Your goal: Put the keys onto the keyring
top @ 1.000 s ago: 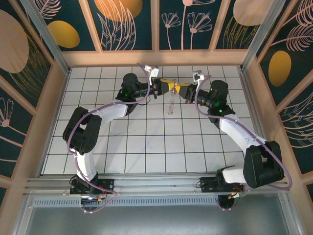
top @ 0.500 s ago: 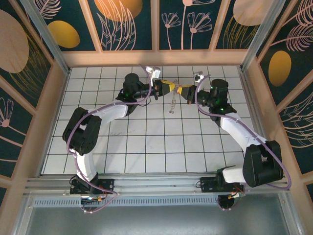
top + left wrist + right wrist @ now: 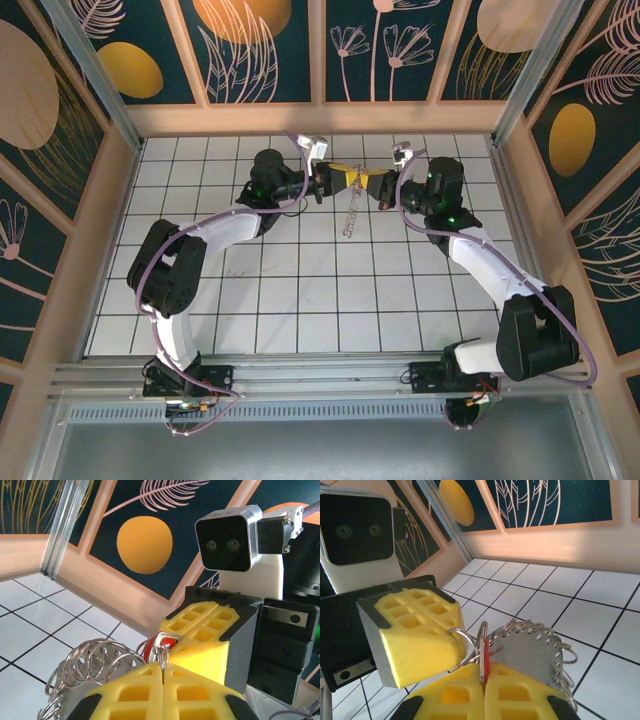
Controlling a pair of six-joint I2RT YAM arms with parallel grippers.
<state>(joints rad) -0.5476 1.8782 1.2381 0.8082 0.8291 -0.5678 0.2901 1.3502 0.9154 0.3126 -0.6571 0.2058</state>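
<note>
My two grippers meet tip to tip above the far middle of the tiled floor. The left gripper (image 3: 338, 178) (image 3: 163, 669) is shut on one thin wire ring of the keyring (image 3: 92, 662). The right gripper (image 3: 372, 184) (image 3: 484, 677) is shut on the key (image 3: 485, 659), pinching its red head (image 3: 169, 643) edge-on. That head presses against the held ring (image 3: 462, 636). The rest of the keyring (image 3: 349, 215) dangles below the fingertips, showing as a perforated silver disc with several rings (image 3: 535, 652).
Wooden-framed walls (image 3: 320, 118) with dark floral panels close the far side just behind the grippers. An aluminium post (image 3: 62, 527) stands at the corner. White tiled floor (image 3: 320, 290) stretches toward the arm bases.
The right wrist has shifted very slightly. The dangling keyring has swung a little. Both grips are unchanged.
</note>
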